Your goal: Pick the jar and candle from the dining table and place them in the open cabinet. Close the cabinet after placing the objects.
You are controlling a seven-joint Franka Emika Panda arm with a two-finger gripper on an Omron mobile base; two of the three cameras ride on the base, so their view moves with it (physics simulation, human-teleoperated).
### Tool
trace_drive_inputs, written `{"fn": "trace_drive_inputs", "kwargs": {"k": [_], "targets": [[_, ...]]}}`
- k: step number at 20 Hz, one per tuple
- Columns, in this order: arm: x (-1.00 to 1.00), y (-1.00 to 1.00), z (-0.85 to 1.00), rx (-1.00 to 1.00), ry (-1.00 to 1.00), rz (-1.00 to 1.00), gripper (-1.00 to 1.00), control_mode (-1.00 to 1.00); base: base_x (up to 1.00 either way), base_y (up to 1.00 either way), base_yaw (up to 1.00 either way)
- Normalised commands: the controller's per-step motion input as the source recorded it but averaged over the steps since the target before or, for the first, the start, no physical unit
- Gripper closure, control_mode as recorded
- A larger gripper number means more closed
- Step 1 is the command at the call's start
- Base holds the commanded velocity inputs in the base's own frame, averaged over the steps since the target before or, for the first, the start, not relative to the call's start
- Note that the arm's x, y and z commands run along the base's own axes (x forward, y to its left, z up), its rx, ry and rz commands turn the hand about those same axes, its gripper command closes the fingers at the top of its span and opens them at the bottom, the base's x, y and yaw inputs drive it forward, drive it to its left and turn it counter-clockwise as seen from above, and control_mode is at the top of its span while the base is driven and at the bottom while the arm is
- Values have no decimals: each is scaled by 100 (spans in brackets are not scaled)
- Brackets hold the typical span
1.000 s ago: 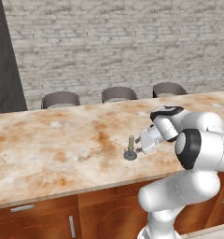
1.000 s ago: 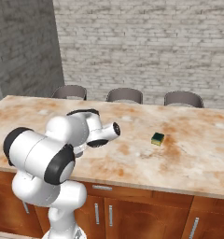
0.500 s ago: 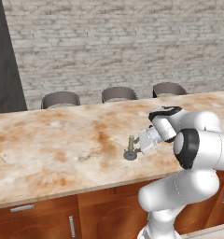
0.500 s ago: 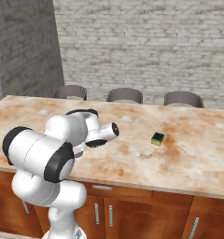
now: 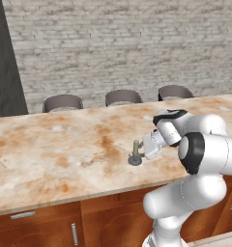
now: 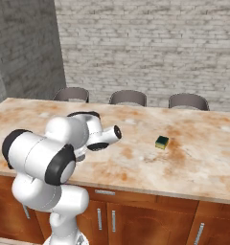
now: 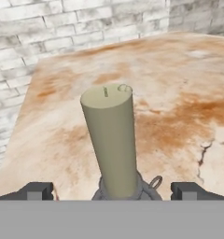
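The candle (image 5: 135,147), a short beige-olive stick, stands upright on its small round dark-grey dish (image 5: 135,160) near the front edge of the dining table (image 5: 60,149). My gripper (image 5: 140,154) reaches it from the right, low over the marbled top. In the hand view the candle (image 7: 111,140) rises close up between the two dark fingertips (image 7: 37,190), which stand wide apart on either side without touching it, so the gripper (image 7: 113,191) is open. The jar and the open cabinet are out of view.
A small greenish block (image 6: 161,142) lies on the table to the right of the arm. Three dark chair backs (image 5: 123,96) line the far side of the table in front of a grey brick wall. Drawers with silver handles (image 5: 21,215) sit under the top.
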Motion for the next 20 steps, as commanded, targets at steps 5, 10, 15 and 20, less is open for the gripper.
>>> {"fn": "trace_drive_inputs", "kwargs": {"k": [5, 10, 15, 20], "targets": [[0, 10, 0, 0, 0, 0, -100, -100, 0, 0, 0], [2, 8, -3, 0, 0, 0, -100, -100, 0, 0, 0], [8, 0, -4, 0, 0, -1, -100, -100, 0, 0, 0], [9, 0, -5, 0, 0, -3, -100, -100, 0, 0, 0]]}}
